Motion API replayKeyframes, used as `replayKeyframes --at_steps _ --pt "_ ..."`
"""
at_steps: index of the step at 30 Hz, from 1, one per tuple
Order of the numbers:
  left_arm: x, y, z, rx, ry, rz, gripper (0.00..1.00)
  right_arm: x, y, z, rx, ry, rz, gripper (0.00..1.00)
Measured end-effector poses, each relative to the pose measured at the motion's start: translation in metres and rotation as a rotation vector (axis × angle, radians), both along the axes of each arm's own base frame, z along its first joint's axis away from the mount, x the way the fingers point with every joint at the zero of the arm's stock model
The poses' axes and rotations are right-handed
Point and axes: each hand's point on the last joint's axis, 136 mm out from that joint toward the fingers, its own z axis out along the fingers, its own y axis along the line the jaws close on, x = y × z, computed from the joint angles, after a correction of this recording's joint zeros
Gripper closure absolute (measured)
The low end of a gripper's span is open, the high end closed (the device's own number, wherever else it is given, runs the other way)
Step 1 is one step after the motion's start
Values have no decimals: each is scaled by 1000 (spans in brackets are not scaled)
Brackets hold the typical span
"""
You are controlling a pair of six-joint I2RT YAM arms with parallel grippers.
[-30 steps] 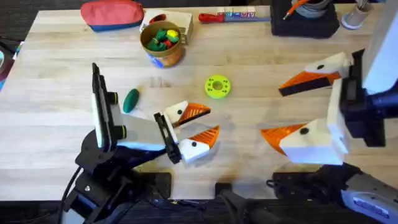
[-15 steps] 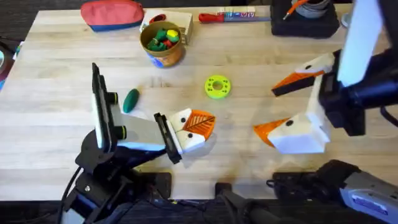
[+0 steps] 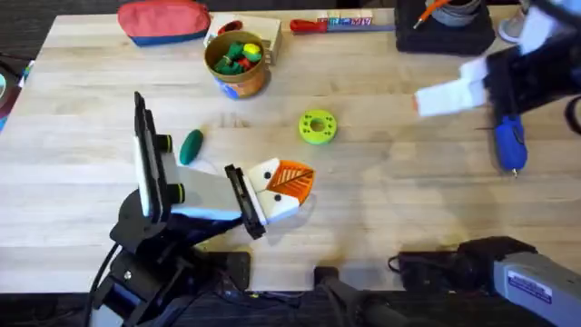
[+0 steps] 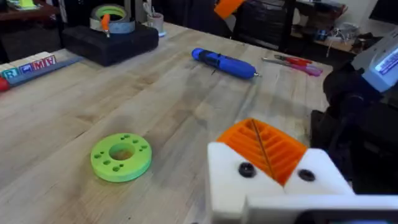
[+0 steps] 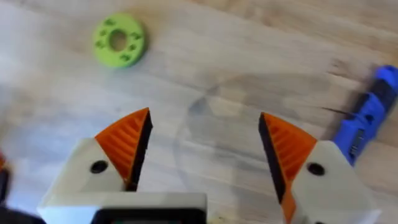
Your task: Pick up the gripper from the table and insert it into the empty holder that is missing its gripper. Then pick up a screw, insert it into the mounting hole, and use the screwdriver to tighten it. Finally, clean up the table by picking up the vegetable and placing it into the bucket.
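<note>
My left gripper (image 3: 298, 181) lies low over the table's middle, its white fingers shut with the orange ribbed pads (image 4: 264, 146) pressed together and nothing between them. My right gripper (image 5: 202, 146) is open and raised above the table at the far right. The blue-handled screwdriver (image 3: 510, 145) lies on the table below it, also seen as the screwdriver (image 5: 365, 118). The dark green vegetable (image 3: 191, 145) lies left of the left arm's wrist. The bucket (image 3: 237, 64) stands at the back, holding small coloured pieces. The loose gripper, the holder and the screw are out of view.
A yellow-green ring (image 3: 317, 126) lies mid-table, just beyond my left gripper. A red pouch (image 3: 163, 20), a red-handled tool (image 3: 331, 23) and a black box (image 3: 445, 25) line the far edge. Bare wood stretches between the ring and the screwdriver.
My left gripper went from open to shut. My right arm rose and swung back towards the far right, uncovering the screwdriver on the table.
</note>
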Motion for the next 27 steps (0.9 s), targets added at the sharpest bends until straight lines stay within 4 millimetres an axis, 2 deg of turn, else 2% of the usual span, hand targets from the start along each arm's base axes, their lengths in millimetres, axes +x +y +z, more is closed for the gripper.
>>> replayKeyframes --at_steps 5,9,11,15,22,27 --pt "0 0 0 0 0 0 995 30 -89 -9 -112 -22 -341 9" --pt "0 0 0 0 0 0 995 37 -153 -24 -198 20 -544 10" --pt "0 0 0 0 0 0 995 38 -177 -35 -217 55 -616 9" --pt "0 0 0 0 0 0 995 41 -204 -58 -254 126 -646 10" --pt "0 0 0 0 0 0 996 44 -224 -110 -346 300 -413 10" --pt "0 0 0 0 0 0 996 62 -246 -139 -380 310 -353 10"
